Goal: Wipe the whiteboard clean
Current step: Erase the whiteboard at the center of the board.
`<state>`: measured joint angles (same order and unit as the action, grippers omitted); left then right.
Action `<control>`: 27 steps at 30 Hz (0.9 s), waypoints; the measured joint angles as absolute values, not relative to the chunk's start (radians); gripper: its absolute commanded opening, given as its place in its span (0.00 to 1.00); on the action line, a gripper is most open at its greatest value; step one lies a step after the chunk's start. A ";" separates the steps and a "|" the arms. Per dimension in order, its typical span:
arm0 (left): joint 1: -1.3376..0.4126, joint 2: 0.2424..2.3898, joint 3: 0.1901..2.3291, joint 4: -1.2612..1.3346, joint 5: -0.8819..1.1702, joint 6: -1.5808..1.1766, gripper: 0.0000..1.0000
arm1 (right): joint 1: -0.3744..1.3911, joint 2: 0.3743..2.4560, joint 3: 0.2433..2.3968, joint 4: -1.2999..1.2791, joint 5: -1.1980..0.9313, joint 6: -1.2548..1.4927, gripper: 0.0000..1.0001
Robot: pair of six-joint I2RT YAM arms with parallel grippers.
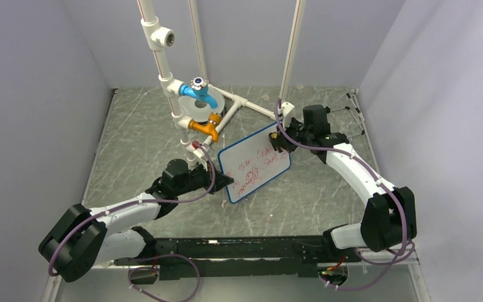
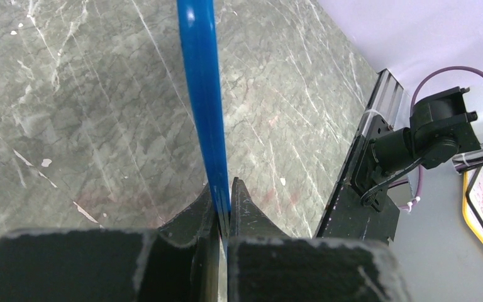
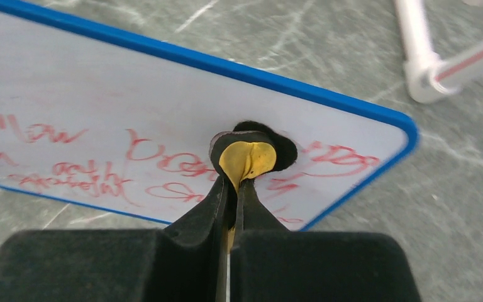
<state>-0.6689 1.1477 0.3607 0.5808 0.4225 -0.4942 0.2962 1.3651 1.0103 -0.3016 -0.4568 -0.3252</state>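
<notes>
The whiteboard hangs tilted above the desk, its rim clenched in the left tool, while the right tool, clamped on a yellow eraser pad, sits against the face's right end, with the red writing running leftward along the long axis

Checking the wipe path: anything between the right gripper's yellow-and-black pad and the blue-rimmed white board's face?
Nothing visible. The right gripper, shut on the small yellow-and-black pad, has it right at the red-scribbled face of the blue-rimmed white whiteboard. The left gripper clamps the board's blue-rimmed edge, its fingertips reaching over the face.
</notes>
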 measured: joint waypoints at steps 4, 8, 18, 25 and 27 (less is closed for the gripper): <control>-0.669 1.159 0.361 0.595 0.422 -0.509 0.00 | 0.344 1.365 1.010 -0.312 -0.512 -0.340 0.00; -0.668 1.161 0.360 0.599 0.421 -0.520 0.00 | 0.351 1.365 1.010 -0.304 -0.468 -0.298 0.00; -0.668 1.161 0.359 0.603 0.423 -0.517 0.00 | 0.299 1.365 1.010 -0.271 -0.355 -0.291 0.00; -0.668 1.161 0.356 0.603 0.422 -0.519 0.00 | 0.368 1.365 1.014 -0.351 -0.570 -0.370 0.00; -0.668 1.160 0.353 0.606 0.420 -0.519 0.00 | 0.355 1.365 1.015 -0.347 -0.559 -0.340 0.00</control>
<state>-0.6678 1.1603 0.3527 0.6056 0.4202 -0.5190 0.3550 1.3651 1.0145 -0.3470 -0.5594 -0.3397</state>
